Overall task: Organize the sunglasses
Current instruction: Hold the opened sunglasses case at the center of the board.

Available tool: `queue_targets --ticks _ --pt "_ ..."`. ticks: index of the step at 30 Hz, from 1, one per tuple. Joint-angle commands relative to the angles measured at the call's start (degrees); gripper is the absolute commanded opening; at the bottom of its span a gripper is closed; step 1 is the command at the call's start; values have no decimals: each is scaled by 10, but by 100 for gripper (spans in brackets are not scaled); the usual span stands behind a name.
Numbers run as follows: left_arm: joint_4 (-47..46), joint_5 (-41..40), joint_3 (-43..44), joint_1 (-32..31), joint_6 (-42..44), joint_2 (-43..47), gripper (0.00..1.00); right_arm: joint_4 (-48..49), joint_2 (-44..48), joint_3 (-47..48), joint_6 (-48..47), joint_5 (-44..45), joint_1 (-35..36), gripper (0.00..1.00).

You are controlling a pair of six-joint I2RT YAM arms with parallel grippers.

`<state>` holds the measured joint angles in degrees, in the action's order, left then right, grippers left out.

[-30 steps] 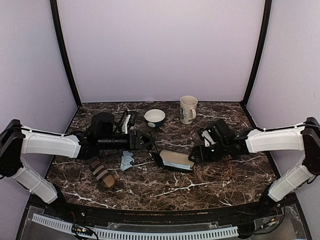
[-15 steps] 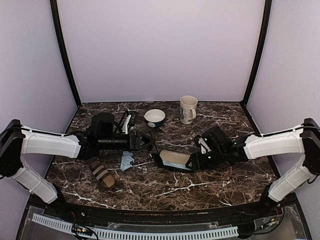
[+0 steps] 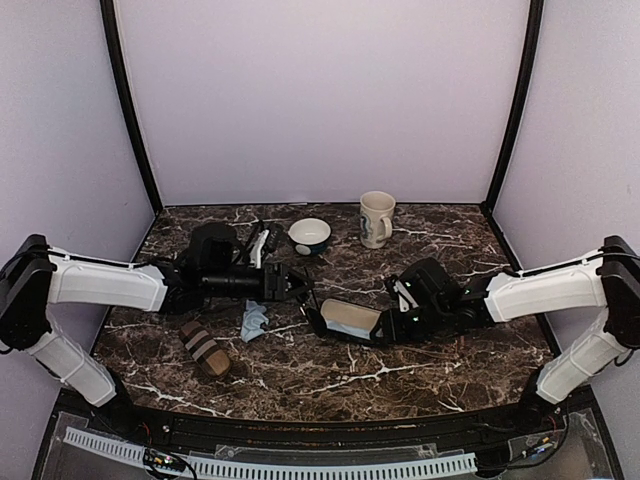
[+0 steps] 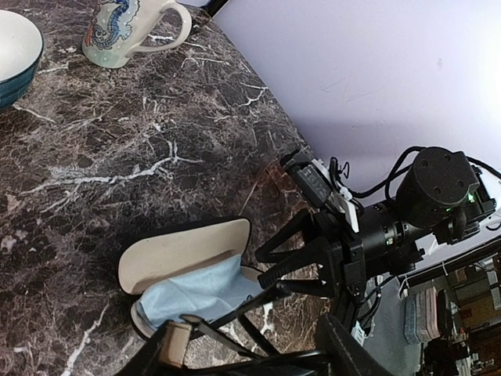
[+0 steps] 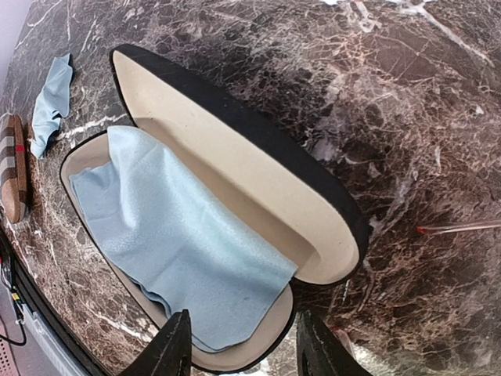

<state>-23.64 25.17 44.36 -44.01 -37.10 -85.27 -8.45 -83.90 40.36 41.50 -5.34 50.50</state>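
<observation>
The sunglasses (image 4: 238,312) show only as thin dark wire arms crossing between the fingers of my left gripper (image 4: 262,345), which is shut on them; the lenses are hidden. That left gripper (image 3: 296,285) hovers just left of the open black case (image 3: 350,320). In the case, a light blue cloth (image 5: 180,235) lies on the cream lining (image 5: 235,172). My right gripper (image 5: 244,348) has a finger close against each side of the case's near rounded end. From the left wrist view, the right gripper (image 4: 313,254) sits at the case's (image 4: 188,251) far end.
A brown striped case (image 3: 204,347) lies front left, a crumpled blue cloth (image 3: 254,320) beside it. At the back stand a white bowl (image 3: 309,235) and a seahorse mug (image 3: 376,218).
My right gripper has slid left onto the end of the black case and its jaws have narrowed around it. The left gripper with the sunglasses has hardly moved.
</observation>
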Motion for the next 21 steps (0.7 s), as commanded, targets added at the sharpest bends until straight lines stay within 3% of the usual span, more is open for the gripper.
queue_targets --ticks 1,9,21 --pt "28 21 42 2 50 -20 42 19 -7 -9 11 6 11 46" --pt "81 57 115 2 114 -65 42 4 5 -2 10 34 15 48" --pt "79 75 121 2 115 -64 41 -38 26 16 -49 83 -18 59"
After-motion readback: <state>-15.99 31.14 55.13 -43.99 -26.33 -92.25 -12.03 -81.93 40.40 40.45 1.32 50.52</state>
